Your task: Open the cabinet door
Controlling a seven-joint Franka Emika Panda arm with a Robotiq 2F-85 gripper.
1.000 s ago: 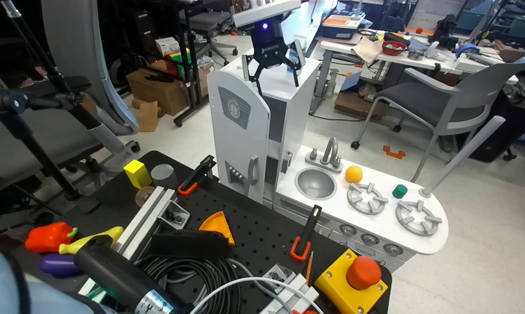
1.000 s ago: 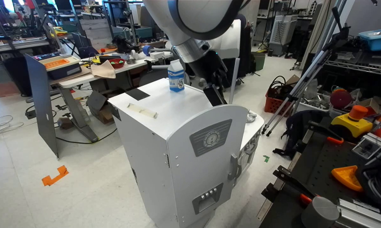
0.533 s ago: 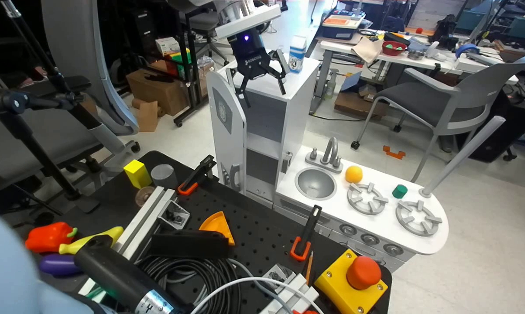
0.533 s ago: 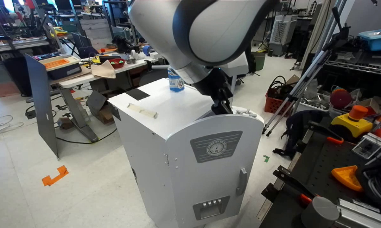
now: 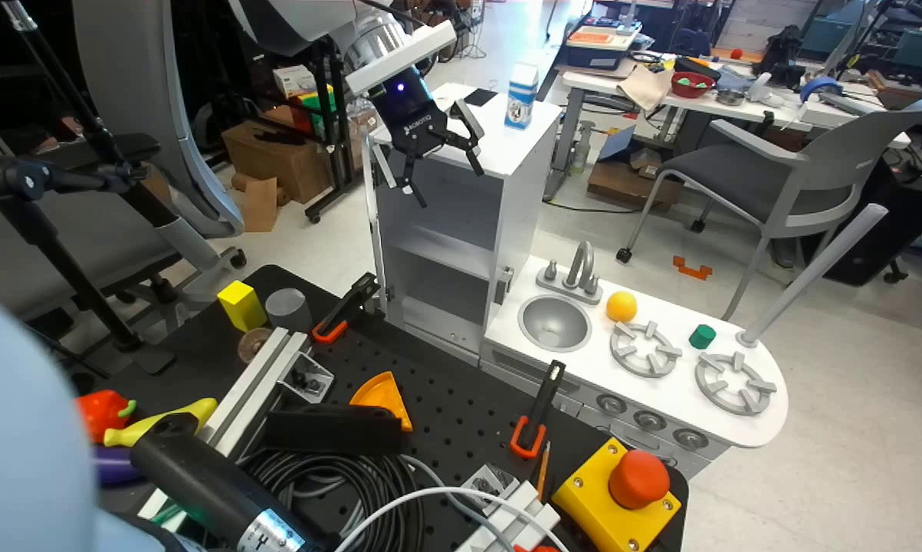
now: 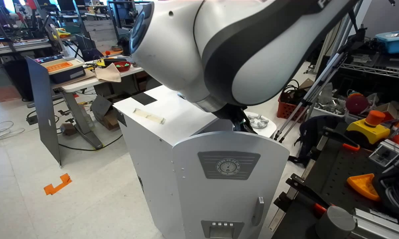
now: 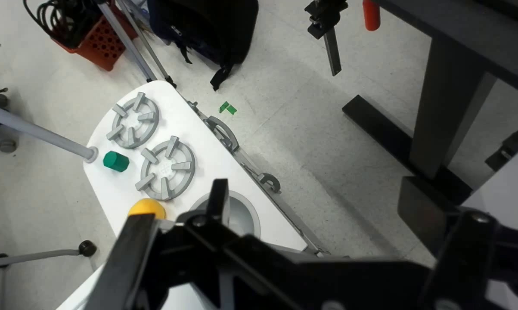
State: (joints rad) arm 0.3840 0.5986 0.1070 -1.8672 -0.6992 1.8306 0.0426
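Note:
The cabinet door (image 6: 206,202) is a white-grey panel with a grey dial mark near its curved top. It stands wide open and shows nearly edge-on in an exterior view (image 5: 375,230). The cabinet's shelves (image 5: 445,249) are exposed. My gripper (image 5: 451,188) is open and empty, its fingers apart, in front of the upper opening, on the door's inner side. One finger is close to the door; I cannot tell if they touch. The fingertips are hidden behind the door top in an exterior view. In the wrist view the gripper (image 7: 319,206) has only floor and part of the counter between its fingers.
A milk carton (image 5: 520,96) stands on the cabinet top. The low counter with sink (image 5: 555,322), faucet (image 5: 582,264) and yellow ball (image 5: 621,306) adjoins the cabinet. A black workbench (image 5: 461,391) with clamps and a red-and-yellow stop button (image 5: 638,479) faces it. A tripod (image 6: 322,79) stands nearby.
The cabinet door has swung from partly open to wide open. My gripper has moved with it, away from the milk carton and toward the hinge side, and lower. The fingers stay apart.

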